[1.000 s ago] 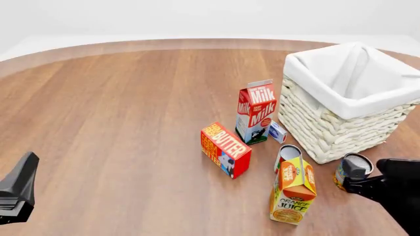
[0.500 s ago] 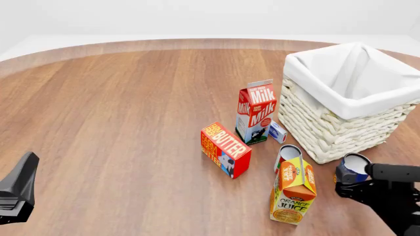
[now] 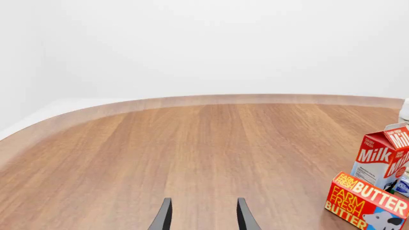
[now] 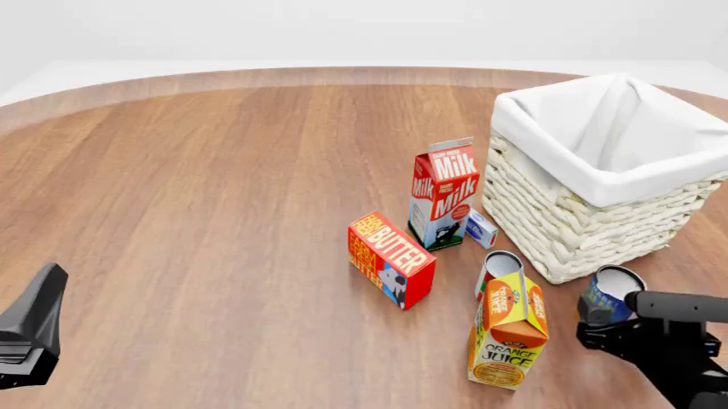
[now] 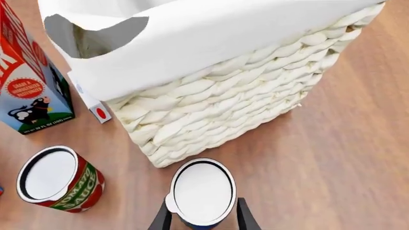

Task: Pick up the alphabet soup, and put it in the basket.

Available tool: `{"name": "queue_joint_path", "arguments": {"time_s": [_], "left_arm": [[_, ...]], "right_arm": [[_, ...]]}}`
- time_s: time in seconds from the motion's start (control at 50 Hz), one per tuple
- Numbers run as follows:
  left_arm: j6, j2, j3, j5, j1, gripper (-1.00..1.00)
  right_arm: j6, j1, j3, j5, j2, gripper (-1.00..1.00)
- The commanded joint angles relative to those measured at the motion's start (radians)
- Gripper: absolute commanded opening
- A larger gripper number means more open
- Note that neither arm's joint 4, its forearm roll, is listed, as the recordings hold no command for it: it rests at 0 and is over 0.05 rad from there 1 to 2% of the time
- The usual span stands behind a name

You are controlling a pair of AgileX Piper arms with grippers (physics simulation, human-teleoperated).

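The alphabet soup (image 4: pixel 608 298) is a small blue-labelled can with a silvery-white top, standing on the table just in front of the basket (image 4: pixel 534 128). In the right wrist view the alphabet soup (image 5: pixel 203 190) fills the gap between the two dark fingers of my right gripper (image 5: pixel 203 218), which straddles it, open. From the front, the right gripper (image 4: pixel 609 318) sits low at the can's near side. The woven wall of the basket (image 5: pixel 223 110) rises just beyond the can. My left gripper (image 3: pixel 203 218) is open and empty over bare wood at the near left (image 4: pixel 29 341).
A red-labelled can (image 4: pixel 497 268) stands left of the soup, also seen as the red can (image 5: pixel 57 179). An orange juice carton (image 4: pixel 507 328), butter box (image 4: pixel 390 258), milk carton (image 4: pixel 446 192) and small blue-white box (image 4: pixel 482 228) crowd the area left of the basket.
My right gripper has slid forward and lower, so its fingers now flank the soup can. The can shifted slightly and now shows its blue side. The left arm has not moved.
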Motion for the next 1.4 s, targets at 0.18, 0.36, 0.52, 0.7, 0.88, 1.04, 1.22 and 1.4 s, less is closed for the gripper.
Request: {"name": "queue_joint_path", "arguments": {"time_s": [0.18, 0.36, 0.52, 0.7, 0.88, 1.04, 1.22, 1.4], "left_arm": [[0.000, 0.000, 0.000, 0.000, 0.000, 1.00], [0.000, 0.000, 0.000, 0.000, 0.000, 1.00], [0.000, 0.000, 0.000, 0.000, 0.000, 1.00], [0.000, 0.000, 0.000, 0.000, 0.000, 1.00], [0.000, 0.000, 0.000, 0.000, 0.000, 1.00], [0.000, 0.000, 0.000, 0.000, 0.000, 1.00], [0.000, 0.000, 0.000, 0.000, 0.000, 1.00], [0.000, 0.000, 0.000, 0.000, 0.000, 1.00]], "right_arm": [[-0.006, 0.001, 0.000, -0.041, 0.042, -1.00], [-0.021, 0.000, 0.000, -0.024, 0.016, -1.00], [-0.027, -0.004, 0.000, 0.076, -0.103, -1.00], [-0.037, 0.002, 0.000, 0.244, -0.298, -1.00], [-0.041, 0.006, 0.000, 0.339, -0.406, -1.00], [-0.048, 0.014, 0.000, 0.476, -0.563, -1.00], [-0.059, 0.014, 0.000, 0.564, -0.668, -1.00], [-0.078, 0.023, 0.000, 0.670, -0.788, -1.00]]}}
